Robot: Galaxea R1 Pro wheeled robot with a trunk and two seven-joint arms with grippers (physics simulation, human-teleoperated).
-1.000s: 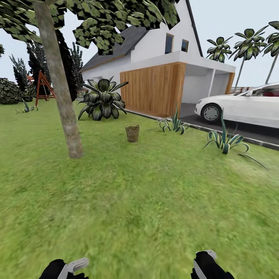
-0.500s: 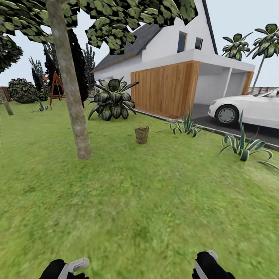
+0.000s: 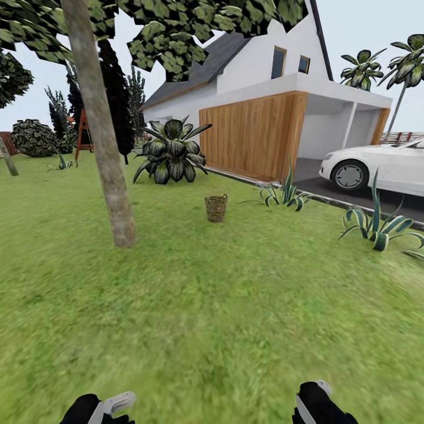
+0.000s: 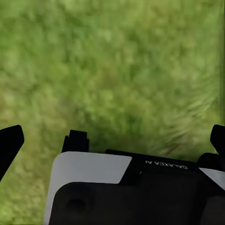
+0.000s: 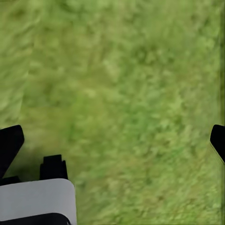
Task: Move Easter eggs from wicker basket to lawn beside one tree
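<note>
White car point(image 3: 386, 168) on driveway by house point(image 3: 265, 100) w/ wood garage.

The wide mottled green grass lawn point(image 3: 224, 306) carries a small brown woven wicker basket point(image 3: 216, 208) and a tree with a pale grey-brown mottled trunk point(image 3: 103, 141) under dark green leaves. Behind stand a white house with a slatted orange-brown wooden wall point(image 3: 253, 138) and a glossy white car point(image 3: 383, 168). Spiky plants with green-and-cream striped leaves point(image 3: 377, 227) edge the grass.

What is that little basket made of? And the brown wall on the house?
The basket looks like woven wicker, brown and matt: a criss-cross weave shows, with loops at the rim. The brown wall seems to be wooden boards, orange-brown, with upright plank lines. Both are simulator renders, so that is only their look.
</note>
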